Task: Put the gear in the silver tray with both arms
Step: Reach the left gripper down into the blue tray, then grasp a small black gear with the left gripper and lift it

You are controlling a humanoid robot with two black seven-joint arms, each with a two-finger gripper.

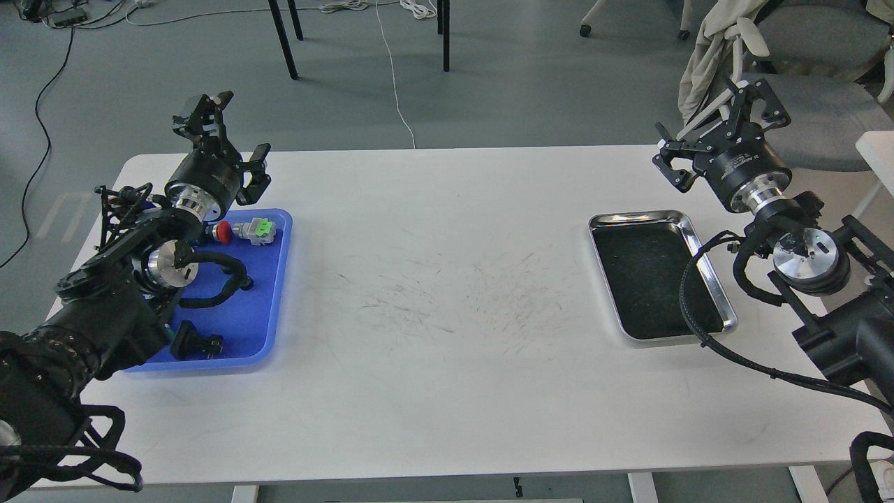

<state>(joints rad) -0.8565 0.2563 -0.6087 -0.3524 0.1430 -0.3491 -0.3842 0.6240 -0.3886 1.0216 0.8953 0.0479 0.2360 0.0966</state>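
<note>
The silver tray [639,215] lies on the right of the white table, its dark floor bare. My left gripper [230,136] is open and empty above the far edge of the blue tray [262,314]. A small black round part [246,283], which may be the gear, lies on the blue tray, half hidden by my left arm's cable. My right gripper [716,129] is open and empty, above the table beyond the silver tray's far right corner.
The blue tray also holds a grey and green connector [256,229] with a red knob [223,232], and a black plug [197,344]. My right arm's cable [688,300] hangs over the silver tray's right rim. Chairs [803,63] stand behind the table's right end.
</note>
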